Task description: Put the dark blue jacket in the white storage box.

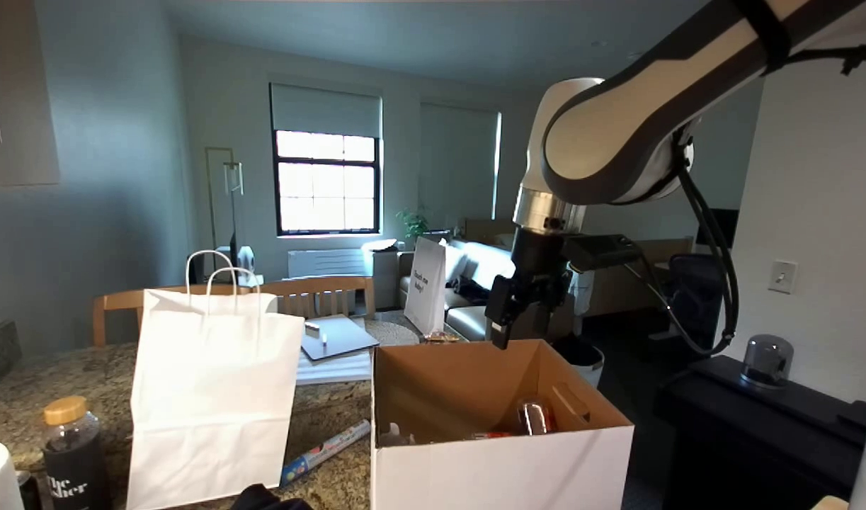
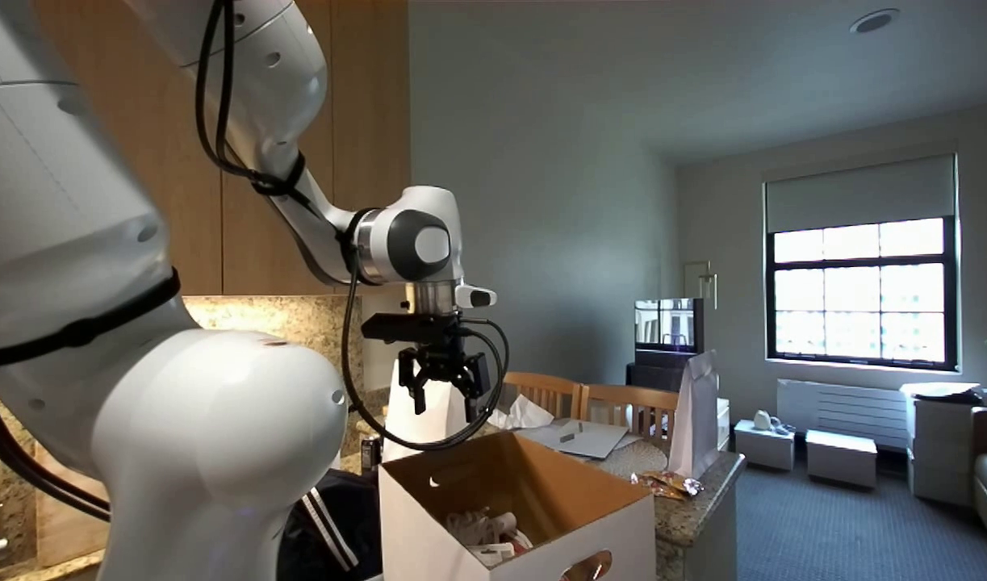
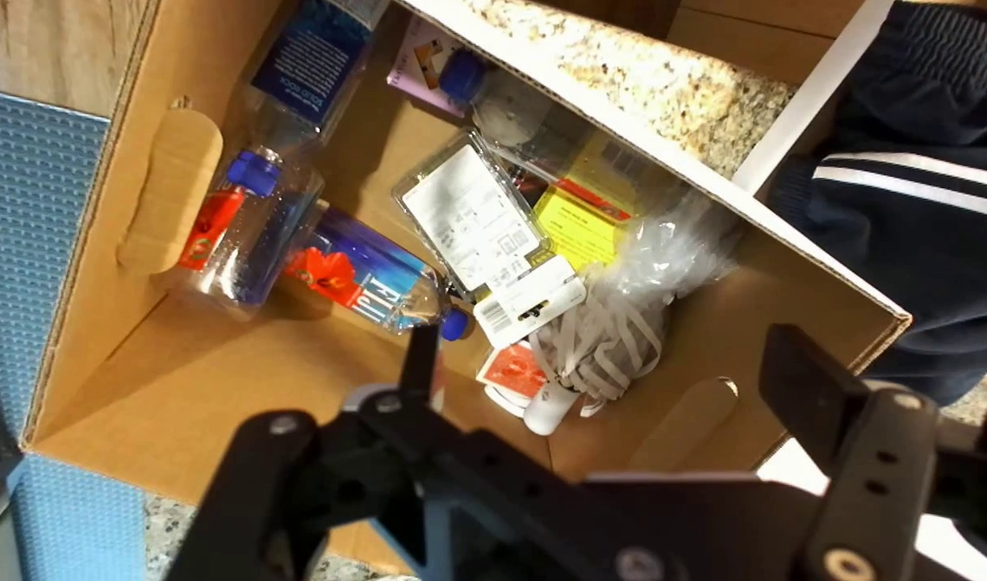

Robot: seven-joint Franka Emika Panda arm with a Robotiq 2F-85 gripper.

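The dark blue jacket (image 2: 332, 524) lies beside the box, very dark with white stripes. In the wrist view the jacket (image 3: 929, 258) is outside the box at the right edge, partly cut off. Dark fabric, likely the jacket (image 1: 266, 500), just shows at the bottom of an exterior view. Its red-orange part is not visible. The white storage box (image 1: 503, 471) stands open with brown cardboard inside; it also shows in an exterior view (image 2: 424, 524) and the wrist view (image 3: 259, 383). My gripper (image 3: 606, 355) is open and empty above the box, as both exterior views show (image 1: 521, 329) (image 2: 445, 406).
The box holds plastic bottles (image 3: 364, 274), packages and a bundled white cord (image 3: 606, 343). A tall white paper bag (image 1: 213, 404) stands beside it, with a colourful tube (image 1: 326, 453) between. A dark bottle (image 1: 71, 460) and a laptop (image 1: 339, 336) are on the counter. A further bag (image 2: 695, 415) stands behind.
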